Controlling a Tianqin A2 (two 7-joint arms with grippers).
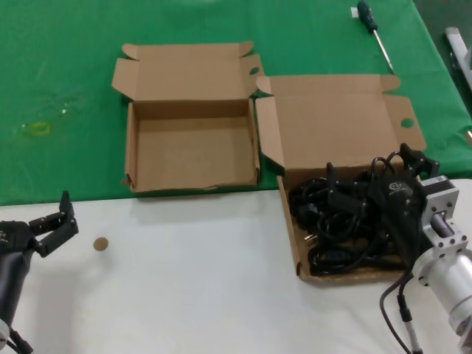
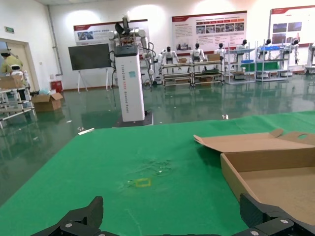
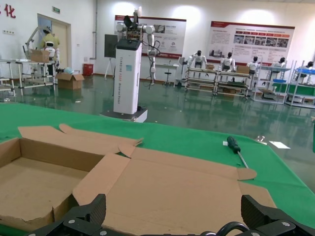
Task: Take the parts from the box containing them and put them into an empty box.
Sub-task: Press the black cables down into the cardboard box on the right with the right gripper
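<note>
Your white desk (image 1: 192, 273) carries a green cloth (image 1: 59, 88); only the wrist views show the exhibition hall. Tangled thin black power cords (image 1: 339, 221) fill the larger brown cardboard box (image 1: 335, 125) at 3 o'clock, without one clear axis. The right pincer (image 1: 402, 166) is spread over them. At 11 o'clock sits the smaller brown cardboard box (image 1: 192, 155). The left pincer (image 1: 55, 225) is spread at 8 o'clock.

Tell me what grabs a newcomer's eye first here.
The tangle of black cords filling the larger box at right, with the right gripper open over it. Beside it, to the left, sits the empty box; the left gripper waits open, low at left.
</note>
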